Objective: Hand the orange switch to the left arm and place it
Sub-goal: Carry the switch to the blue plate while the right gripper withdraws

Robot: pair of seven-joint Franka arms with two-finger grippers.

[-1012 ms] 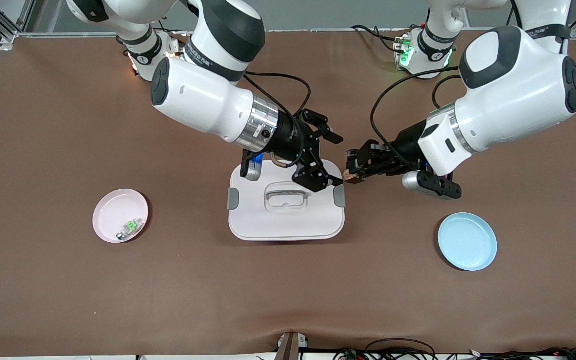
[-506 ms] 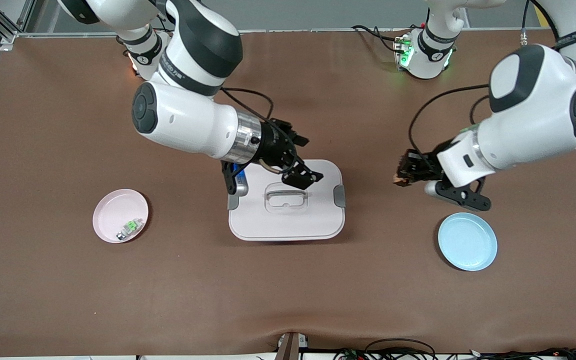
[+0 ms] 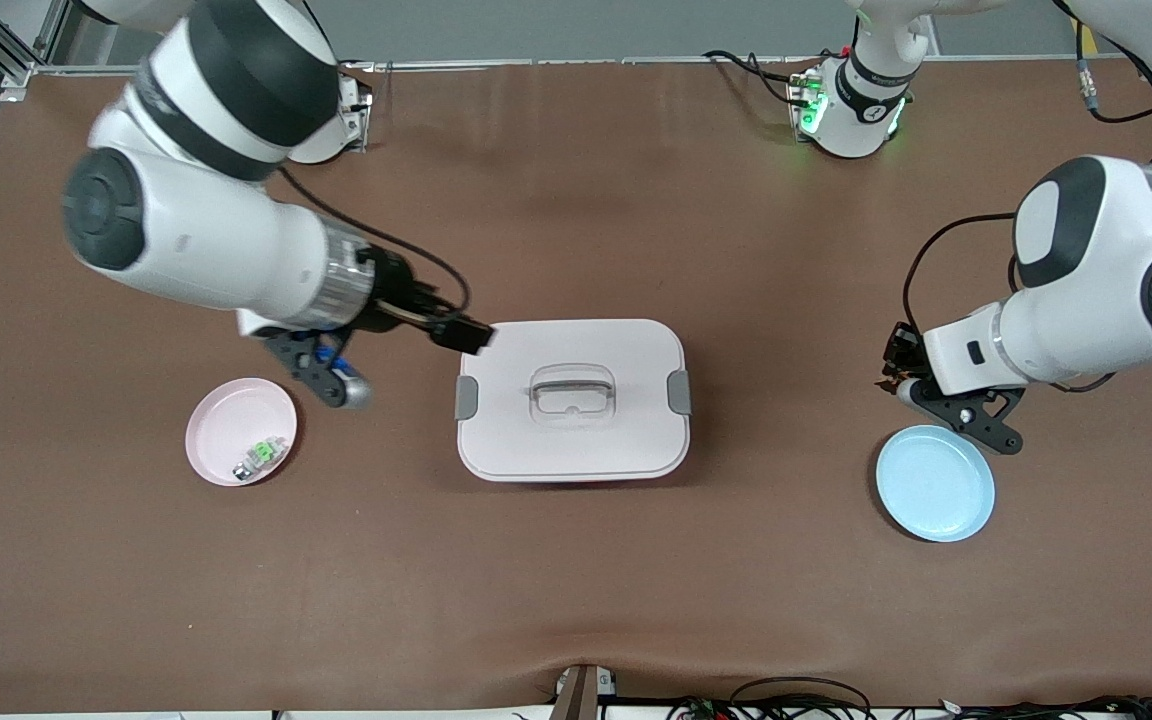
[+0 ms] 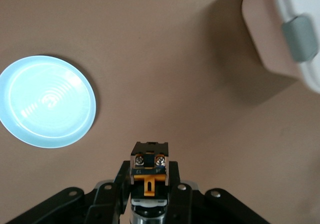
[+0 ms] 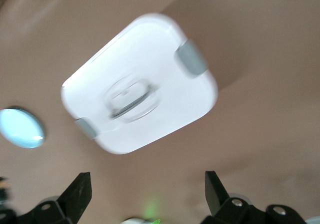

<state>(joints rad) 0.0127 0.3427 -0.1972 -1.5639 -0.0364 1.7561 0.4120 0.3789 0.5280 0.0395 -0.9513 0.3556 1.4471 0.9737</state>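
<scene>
The orange switch, a tiny black block with an orange section, is pinched in my left gripper. In the front view the left gripper hangs over bare table just beside the blue plate, away from the white box. The box has grey side latches and a top handle and sits mid-table. My right gripper is open and empty, over the table at the box's edge toward the right arm's end. Its wrist view shows the fingers spread wide, with the box ahead.
A pink plate holding a small green-and-silver part lies toward the right arm's end. The blue plate and a box corner with a grey latch show in the left wrist view. Brown mat covers the table.
The two grippers have drawn apart. The right gripper left the box top and moved toward the pink plate. The left gripper carried the switch away from the box to beside the blue plate.
</scene>
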